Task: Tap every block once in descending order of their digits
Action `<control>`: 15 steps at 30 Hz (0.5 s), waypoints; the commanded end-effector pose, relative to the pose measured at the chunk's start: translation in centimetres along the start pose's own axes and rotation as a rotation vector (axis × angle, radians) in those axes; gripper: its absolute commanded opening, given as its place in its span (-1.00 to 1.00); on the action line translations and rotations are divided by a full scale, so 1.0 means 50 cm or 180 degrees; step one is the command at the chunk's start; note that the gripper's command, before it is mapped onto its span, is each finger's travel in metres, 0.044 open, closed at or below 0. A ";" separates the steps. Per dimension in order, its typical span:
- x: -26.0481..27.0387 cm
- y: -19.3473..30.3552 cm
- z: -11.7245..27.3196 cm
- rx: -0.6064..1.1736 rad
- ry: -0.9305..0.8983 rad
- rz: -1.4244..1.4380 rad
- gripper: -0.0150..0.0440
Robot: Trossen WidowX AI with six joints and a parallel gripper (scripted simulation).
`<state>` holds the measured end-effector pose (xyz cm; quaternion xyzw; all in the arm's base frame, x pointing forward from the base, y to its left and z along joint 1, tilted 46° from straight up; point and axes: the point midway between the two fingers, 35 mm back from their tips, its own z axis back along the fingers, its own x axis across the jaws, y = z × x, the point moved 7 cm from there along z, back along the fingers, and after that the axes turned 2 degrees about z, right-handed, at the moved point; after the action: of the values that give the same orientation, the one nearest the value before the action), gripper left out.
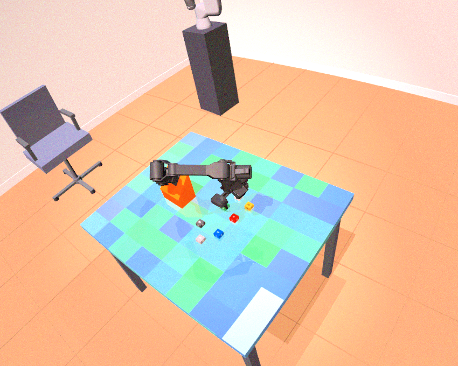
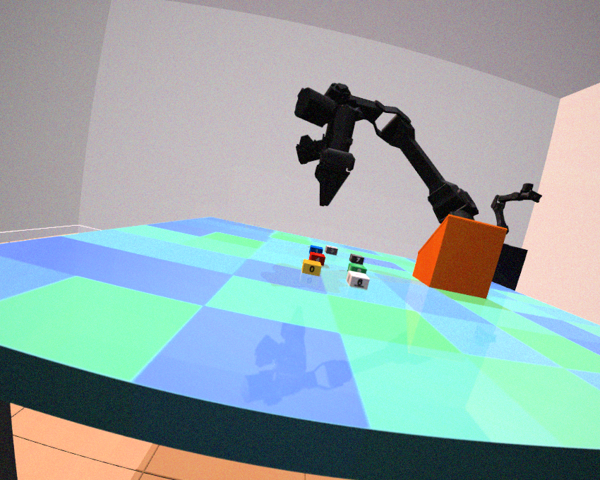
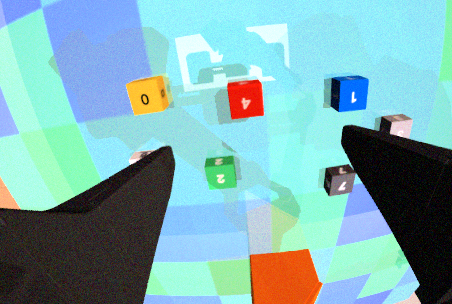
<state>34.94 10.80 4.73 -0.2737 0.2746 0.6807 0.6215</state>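
Observation:
My gripper (image 2: 323, 204) (image 3: 258, 144) is open and empty, high above the blocks. In the wrist view, the green 2 block (image 1: 226, 206) (image 2: 356, 268) (image 3: 220, 173) and red 4 block (image 1: 234, 217) (image 2: 317, 258) (image 3: 245, 99) appear near the middle. The yellow 0 block (image 1: 249, 205) (image 2: 311, 267) (image 3: 150, 96) is left. The blue 1 block (image 1: 218, 233) (image 2: 315, 250) (image 3: 350, 94), dark 7 block (image 1: 200, 223) (image 2: 356, 258) (image 3: 339, 181) and pinkish block (image 1: 200, 239) (image 2: 331, 250) (image 3: 396, 125), seemingly 3, are right. A finger partly hides the white block (image 2: 358, 279) (image 3: 141, 156), seemingly an underlined 6.
An orange block-like stand (image 1: 184, 191) (image 2: 468, 256) (image 3: 282, 274) is by the arm's base on the patchwork table (image 1: 154, 236) (image 2: 135, 304). A white rectangle (image 1: 252, 321) lies at the table's near corner. A chair (image 1: 57, 145) and a dark pedestal (image 1: 211, 70) stand beyond the table.

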 end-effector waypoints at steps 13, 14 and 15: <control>-0.112 0.018 0.000 0.0001 0.0010 0.0022 0.86; -0.143 0.026 0.000 0.0002 0.0013 0.0022 0.86; -0.174 0.035 0.000 0.0004 0.0018 0.0022 0.86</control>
<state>34.55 8.35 7.35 -0.2704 0.2774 0.6886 0.6130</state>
